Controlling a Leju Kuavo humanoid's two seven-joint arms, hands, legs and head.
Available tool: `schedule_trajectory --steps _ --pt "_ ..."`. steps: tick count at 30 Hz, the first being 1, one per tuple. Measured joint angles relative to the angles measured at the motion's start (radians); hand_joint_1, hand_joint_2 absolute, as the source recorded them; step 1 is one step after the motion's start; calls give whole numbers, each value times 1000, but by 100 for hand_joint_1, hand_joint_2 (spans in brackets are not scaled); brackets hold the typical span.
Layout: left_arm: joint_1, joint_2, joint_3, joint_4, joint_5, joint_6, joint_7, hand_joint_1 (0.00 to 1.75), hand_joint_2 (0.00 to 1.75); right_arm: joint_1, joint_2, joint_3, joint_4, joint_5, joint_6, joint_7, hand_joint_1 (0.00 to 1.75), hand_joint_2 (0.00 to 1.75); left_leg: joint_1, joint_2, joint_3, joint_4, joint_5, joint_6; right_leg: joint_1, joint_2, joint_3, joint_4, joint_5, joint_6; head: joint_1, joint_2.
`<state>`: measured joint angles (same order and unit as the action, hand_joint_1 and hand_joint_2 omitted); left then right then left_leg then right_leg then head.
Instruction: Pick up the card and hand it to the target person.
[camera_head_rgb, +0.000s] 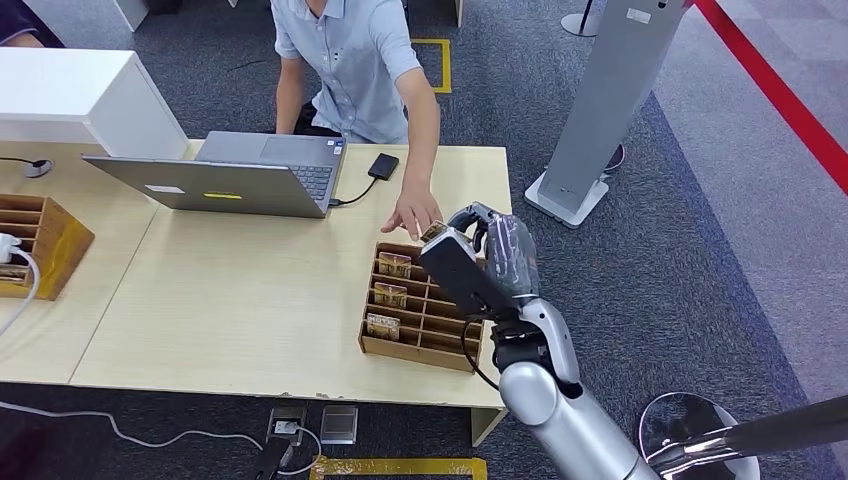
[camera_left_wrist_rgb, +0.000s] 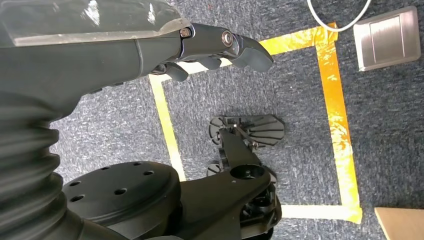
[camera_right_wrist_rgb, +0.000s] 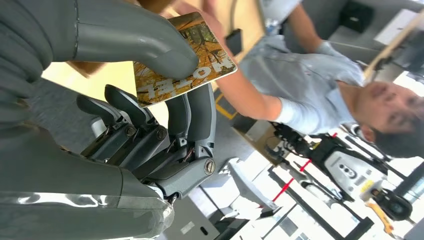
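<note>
My right hand (camera_head_rgb: 492, 258) is raised over the far right corner of the wooden card box (camera_head_rgb: 418, 346). It pinches a brown and orange printed card (camera_right_wrist_rgb: 200, 65) between thumb and fingers (camera_right_wrist_rgb: 192, 107). In the head view the card (camera_head_rgb: 433, 232) shows at the hand's far side, right at the fingers of a person's outstretched hand (camera_head_rgb: 411, 212). The person (camera_head_rgb: 350, 60) in a light blue shirt sits across the table. My left hand (camera_left_wrist_rgb: 220, 47) hangs over the carpet with fingers curled in, holding nothing.
The box holds several more cards (camera_head_rgb: 391, 293) in its slots. An open laptop (camera_head_rgb: 240, 175) and a black device (camera_head_rgb: 383, 165) lie at the far side of the table (camera_head_rgb: 230, 300). A second wooden box (camera_head_rgb: 35, 240) stands left; a grey pillar base (camera_head_rgb: 570, 195) stands right.
</note>
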<state>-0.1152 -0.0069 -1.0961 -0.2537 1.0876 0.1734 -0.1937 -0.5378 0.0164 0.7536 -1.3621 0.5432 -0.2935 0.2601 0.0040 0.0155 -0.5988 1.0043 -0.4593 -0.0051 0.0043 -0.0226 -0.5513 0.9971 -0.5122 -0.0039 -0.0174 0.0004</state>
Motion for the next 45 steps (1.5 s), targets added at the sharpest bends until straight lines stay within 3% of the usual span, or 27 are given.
schedule_trajectory --steps 6,12,19,35,45 --pt "-6 0 -9 0 -12 -13 17 0 175 -155 8 -22 138 -132 -23 -104 175 175 0 0 0 0 0 0 0 0 0 0 0 0 0 0" --pt "-12 0 -16 0 -13 -18 20 0 175 -228 32 -25 278 -129 -21 -115 175 175 0 -1 -1 0 0 0 0 0 0 0 0 0 0 0" --pt "-15 0 -17 0 -13 -35 35 0 175 -326 106 -13 489 -140 -17 -154 175 175 0 -1 -1 0 0 0 0 -1 -1 1 0 0 0 0" --pt "-11 0 -17 0 -3 -57 28 0 175 -382 224 31 762 -142 -4 -193 175 175 0 -1 -1 0 1 0 0 -1 -1 1 0 0 0 0" --pt "-9 0 -17 1 -5 -60 14 0 175 -395 240 54 821 -173 -20 -208 175 175 0 -1 -1 0 1 0 0 -1 -1 0 0 0 1 0"
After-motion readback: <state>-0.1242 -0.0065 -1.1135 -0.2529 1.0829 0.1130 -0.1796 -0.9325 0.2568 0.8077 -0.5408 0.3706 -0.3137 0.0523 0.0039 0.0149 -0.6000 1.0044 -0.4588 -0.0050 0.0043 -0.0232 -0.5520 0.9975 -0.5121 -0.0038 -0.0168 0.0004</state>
